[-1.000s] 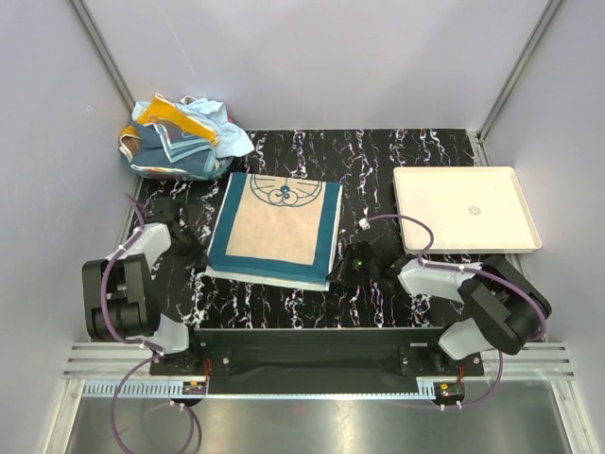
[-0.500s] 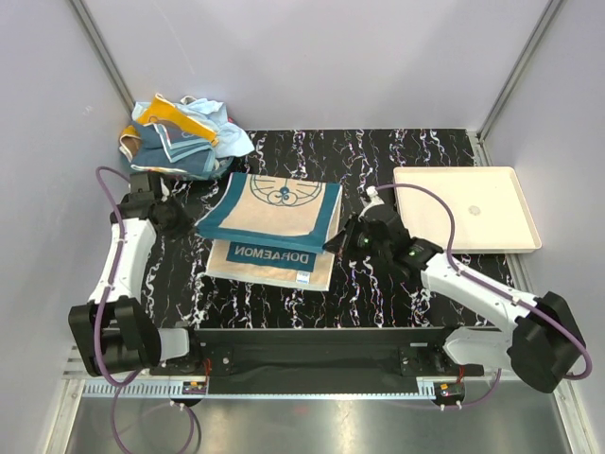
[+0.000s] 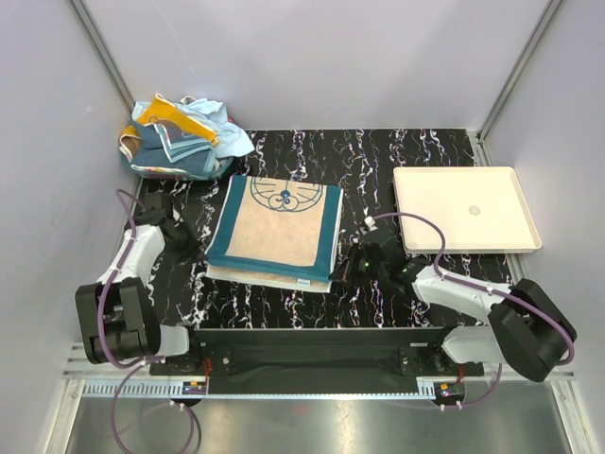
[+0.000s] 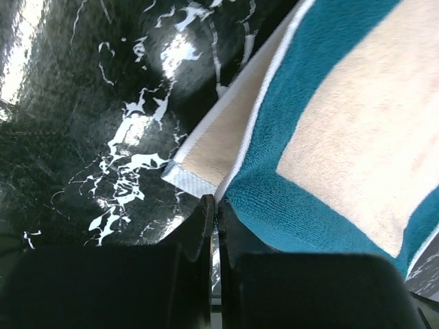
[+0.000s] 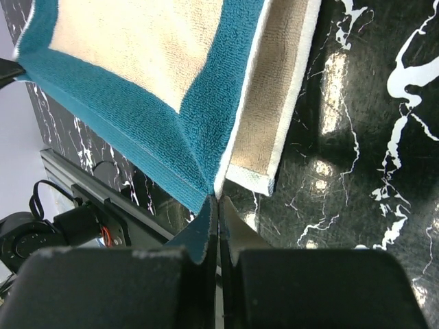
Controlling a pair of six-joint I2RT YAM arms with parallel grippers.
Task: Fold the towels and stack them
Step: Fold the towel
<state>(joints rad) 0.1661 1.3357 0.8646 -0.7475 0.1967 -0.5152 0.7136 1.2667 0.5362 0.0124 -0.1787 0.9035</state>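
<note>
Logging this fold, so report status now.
Shut: left gripper and right gripper, each pinching a near corner of the teal towel. Towel doubled, lower layer peeking out. Nothing obstructing.

blk marble tbl (image 3: 378, 161): teal towel (image 3: 274, 227), towel pile (image 3: 180, 140), wht tray (image 3: 435, 203).

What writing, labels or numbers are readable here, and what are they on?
None can be read.
The teal towel carries only a dark line drawing near its far edge, no letters.
The white tray has a small round mark at its centre, too small to read.
</note>
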